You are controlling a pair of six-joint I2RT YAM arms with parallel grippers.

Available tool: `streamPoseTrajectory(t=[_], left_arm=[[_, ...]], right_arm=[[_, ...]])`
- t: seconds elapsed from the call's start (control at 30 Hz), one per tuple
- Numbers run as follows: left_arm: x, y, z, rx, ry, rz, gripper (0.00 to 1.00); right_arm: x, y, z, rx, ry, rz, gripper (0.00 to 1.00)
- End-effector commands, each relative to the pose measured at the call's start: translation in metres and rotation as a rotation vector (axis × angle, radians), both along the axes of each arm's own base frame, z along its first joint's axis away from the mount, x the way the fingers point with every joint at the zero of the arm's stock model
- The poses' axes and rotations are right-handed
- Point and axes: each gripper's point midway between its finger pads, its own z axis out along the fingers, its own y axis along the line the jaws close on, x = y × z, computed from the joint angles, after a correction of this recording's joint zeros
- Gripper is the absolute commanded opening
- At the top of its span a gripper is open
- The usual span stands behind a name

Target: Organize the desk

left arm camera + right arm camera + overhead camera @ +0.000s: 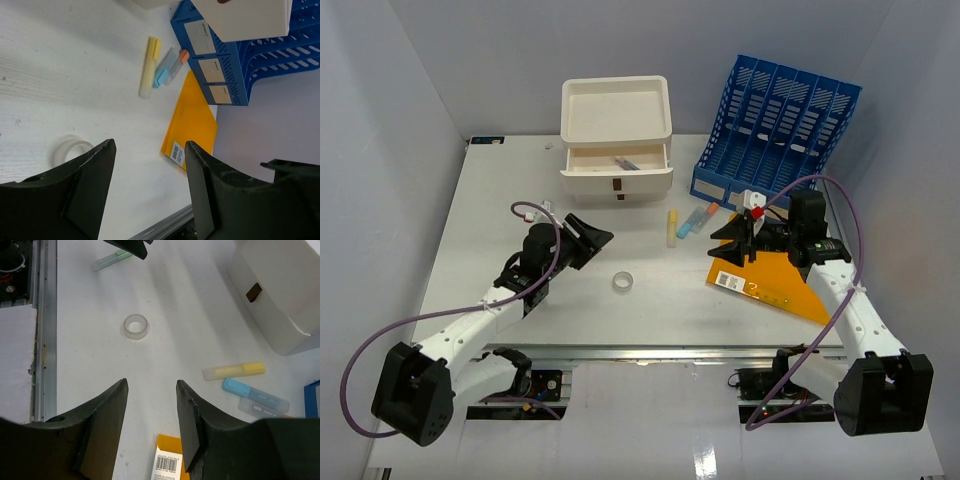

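Two arms poised over the desk [500, 220], both grippers empty

Top view: left gripper [595, 245] hovers in front of the drawer box [617, 140], whose drawer stands open, and right gripper in front of the blue rack. Left wrist: jaws parted on nothing. Right wrist: jaws parted, seemingly above the orange folder [167, 441] right of the box. A low, square approach would suit its thin edge.

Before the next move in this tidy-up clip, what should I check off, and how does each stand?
1. Left gripper empty, jaws apart: ok.
2. Right gripper empty, jaws apart: ok.
3. Drawer open, ready for pens: ok.
4. Tape roll clear of other things: ok.
5. Yellow highlighter put away: not ok, loose on the desk.
6. Right gripper touching the orange folder: not ok, still well above the desk.
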Motion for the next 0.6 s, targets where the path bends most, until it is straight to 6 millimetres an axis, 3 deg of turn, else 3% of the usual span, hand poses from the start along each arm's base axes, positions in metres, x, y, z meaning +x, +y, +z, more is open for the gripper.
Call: streamPoseTrajectory(t=[0.0,0.13,0.2,0.27,0.57], left_arm=[[0.033,0.001,0.014,-0.102,0.039,0.154,0.56],[0.057,-0.004,0.013,-0.112,0.058,0.199,0.38],[0.071,-0.007,0.025,-0.122,0.045,0.227,0.26],[0.084,-0.008,0.032,-0.126,0.036,0.254,0.19],[0.128,-0.003,0.031,-0.126,0.072,0.415,0.19]], right_arm=[[0.006,-0.001,0.014,0.042,0.013,-0.011,0.48],[0.007,-0.004,0.016,0.035,-0.004,-0.031,0.48],[0.008,-0.005,0.015,0.029,-0.007,-0.042,0.48],[0.009,-0.006,0.016,0.028,-0.011,-0.047,0.48],[0.011,-0.009,0.016,0.026,-0.015,-0.065,0.49]])
